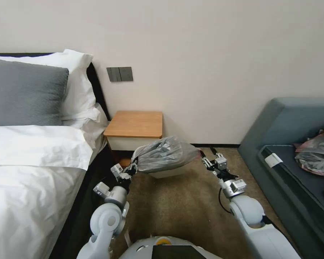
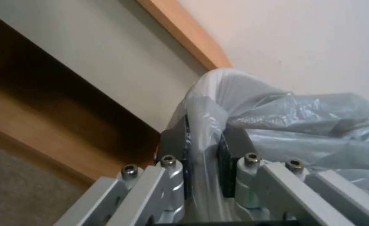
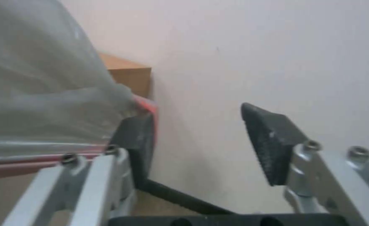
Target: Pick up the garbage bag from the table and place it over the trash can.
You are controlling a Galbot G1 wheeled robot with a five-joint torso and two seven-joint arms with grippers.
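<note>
Garbage bag (image 1: 167,154) over mostly hidden trash can (image 1: 165,175)

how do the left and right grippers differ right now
The left gripper is shut, its pads pinching a fold of the garbage bag; the right gripper is open, with nothing between its pads and the bag's edge lying against the outside of one finger. The left one sits at the bag's end nearer the nightstand; the right one sits at the end toward the sofa. Both hover low, flanking the bag above the trash can.
</note>
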